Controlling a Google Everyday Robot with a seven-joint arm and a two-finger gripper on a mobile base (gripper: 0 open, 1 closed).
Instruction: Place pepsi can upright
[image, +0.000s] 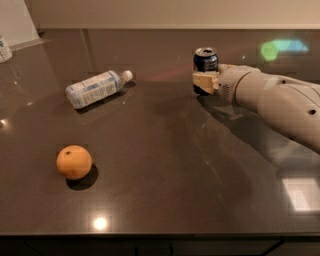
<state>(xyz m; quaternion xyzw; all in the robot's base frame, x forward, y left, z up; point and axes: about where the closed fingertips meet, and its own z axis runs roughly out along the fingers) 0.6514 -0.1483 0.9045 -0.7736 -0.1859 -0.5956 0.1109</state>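
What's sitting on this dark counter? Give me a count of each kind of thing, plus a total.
pepsi can: 1, upright, with the end effector at its side
plastic bottle: 1, lying on its side
orange: 1
container cut off at the left edge: 1
Total: 4

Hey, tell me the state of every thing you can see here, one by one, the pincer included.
pepsi can: upright, gripped around its lower half.
pincer: at the far right, shut on the pepsi can.
plastic bottle: lying on its side, white cap on.
orange: whole, sitting alone near the front left.
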